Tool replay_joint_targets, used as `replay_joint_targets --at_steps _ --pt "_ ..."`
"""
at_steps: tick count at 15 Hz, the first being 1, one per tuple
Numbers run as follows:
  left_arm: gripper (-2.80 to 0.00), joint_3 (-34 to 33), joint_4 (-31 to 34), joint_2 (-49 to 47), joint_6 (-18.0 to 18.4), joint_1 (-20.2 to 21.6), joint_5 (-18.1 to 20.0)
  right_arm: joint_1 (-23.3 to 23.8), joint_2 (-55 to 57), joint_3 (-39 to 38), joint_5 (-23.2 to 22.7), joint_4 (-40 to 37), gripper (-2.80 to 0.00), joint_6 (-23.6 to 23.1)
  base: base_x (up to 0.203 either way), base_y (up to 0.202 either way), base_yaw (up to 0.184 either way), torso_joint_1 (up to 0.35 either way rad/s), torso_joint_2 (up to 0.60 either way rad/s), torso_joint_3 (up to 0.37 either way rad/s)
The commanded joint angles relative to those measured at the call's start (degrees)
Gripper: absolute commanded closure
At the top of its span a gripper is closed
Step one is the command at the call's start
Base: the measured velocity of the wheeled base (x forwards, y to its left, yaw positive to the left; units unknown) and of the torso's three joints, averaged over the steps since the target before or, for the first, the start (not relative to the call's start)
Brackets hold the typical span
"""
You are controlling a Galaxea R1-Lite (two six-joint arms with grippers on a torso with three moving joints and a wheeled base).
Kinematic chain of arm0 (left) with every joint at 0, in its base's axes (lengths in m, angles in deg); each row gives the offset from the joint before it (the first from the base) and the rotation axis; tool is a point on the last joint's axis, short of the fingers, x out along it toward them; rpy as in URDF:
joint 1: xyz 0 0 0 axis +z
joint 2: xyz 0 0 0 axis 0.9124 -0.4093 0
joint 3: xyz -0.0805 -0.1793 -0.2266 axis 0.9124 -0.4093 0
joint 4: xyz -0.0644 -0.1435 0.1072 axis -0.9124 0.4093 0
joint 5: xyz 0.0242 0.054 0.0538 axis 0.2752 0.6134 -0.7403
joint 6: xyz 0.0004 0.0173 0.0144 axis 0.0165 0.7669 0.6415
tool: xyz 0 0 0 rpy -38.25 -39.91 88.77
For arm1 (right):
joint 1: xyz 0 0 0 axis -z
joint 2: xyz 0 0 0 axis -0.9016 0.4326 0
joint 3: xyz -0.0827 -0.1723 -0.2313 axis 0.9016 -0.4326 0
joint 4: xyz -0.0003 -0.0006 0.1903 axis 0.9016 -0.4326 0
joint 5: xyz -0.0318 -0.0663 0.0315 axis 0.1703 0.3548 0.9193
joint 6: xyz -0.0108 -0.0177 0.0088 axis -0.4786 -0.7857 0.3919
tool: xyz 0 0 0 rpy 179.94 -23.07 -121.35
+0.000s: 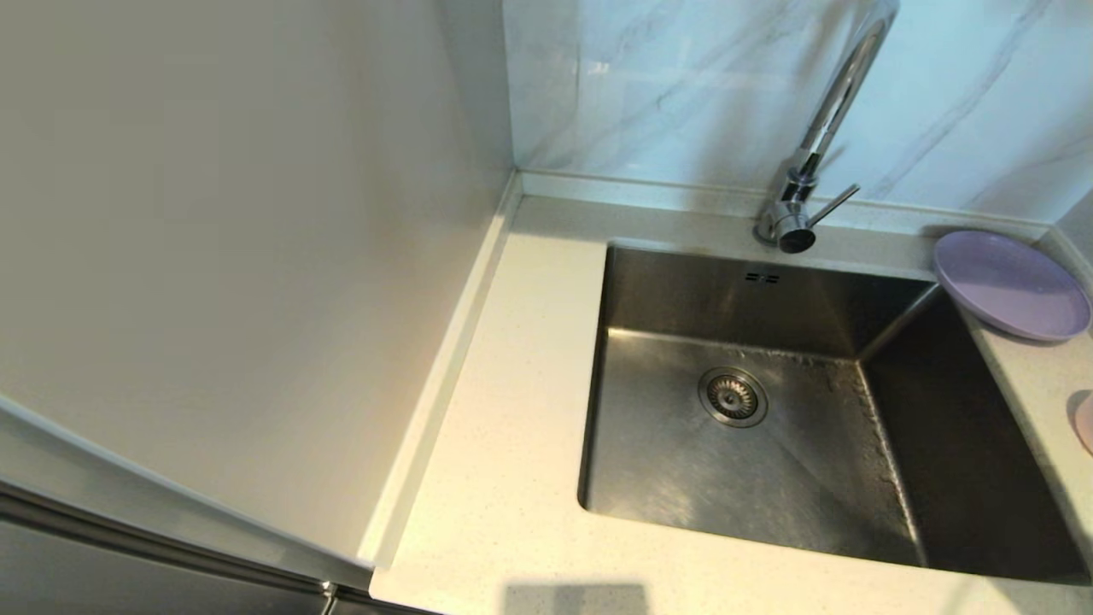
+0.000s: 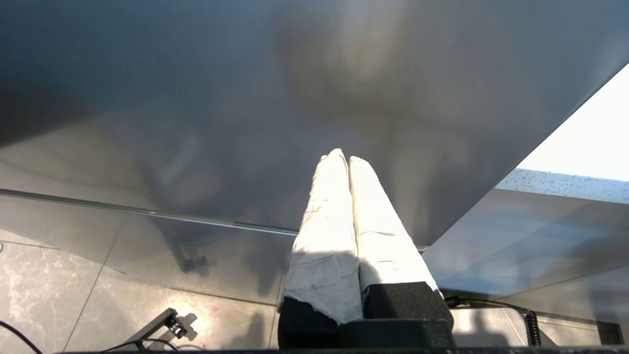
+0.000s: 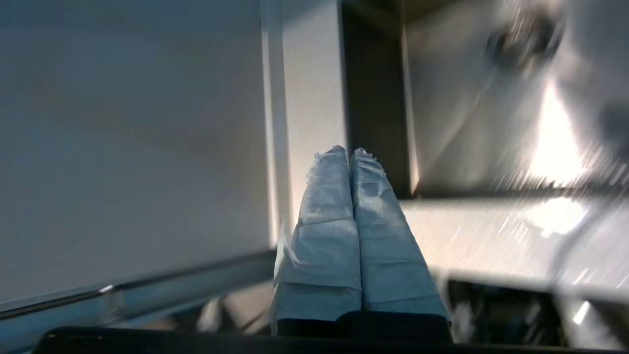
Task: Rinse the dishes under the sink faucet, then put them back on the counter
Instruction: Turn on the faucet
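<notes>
You had both dishes parked on the counter (image 1: 512, 478) to the right of the sink (image 1: 768, 444), which reads as the starting layout: nothing had gone under the faucet (image 1: 811, 162) yet. The plate (image 1: 1012, 286) lay flat at the back right corner, its near edge hanging slightly over the basin rim, so it was near the faucet's base and only a short carry from the spout. The cup (image 1: 1086, 423) showed only as a pale sliver at the right edge of the head view, nearer to you than the plate and apart from it.

The basin itself held nothing but the drain strainer (image 1: 733, 396), and no water ran from the spout. The faucet's thin lever (image 1: 832, 205) stuck out toward the plate's side, probably the first thing you had to deal with before any rinsing.

Neither arm showed in the head view. Your left gripper (image 2: 343, 156) had its padded fingers pressed together on nothing, hanging low beside a grey cabinet front (image 2: 245, 98) with the floor tiles (image 2: 59, 295) below it, the posture of an idle arm. Your right gripper (image 3: 348, 151) was likewise pinched together and empty, pointing at the counter strip and the sink's rim with blur around it; it needed to open before taking either dish.
</notes>
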Motion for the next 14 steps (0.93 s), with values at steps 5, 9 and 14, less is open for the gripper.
replay_joint_targets --at_steps 5,9,14 --pt "0.0 0.0 0.0 0.0 -0.02 0.02 -0.01 0.96 4.06 -6.2 -3.69 -5.39 0.0 -2.04 0.0 0.0 0.0 0.0 0.0 0.0" --pt "0.0 0.0 0.0 0.0 -0.02 0.02 -0.01 2.43 -1.33 -12.34 -1.24 -5.91 0.0 -27.39 0.0 0.0 0.0 0.0 0.0 0.0" --pt "0.0 0.0 0.0 0.0 -0.02 0.02 -0.01 10.94 -1.77 -13.72 5.76 -20.23 0.0 -40.44 0.0 0.0 0.0 0.0 0.0 0.0"
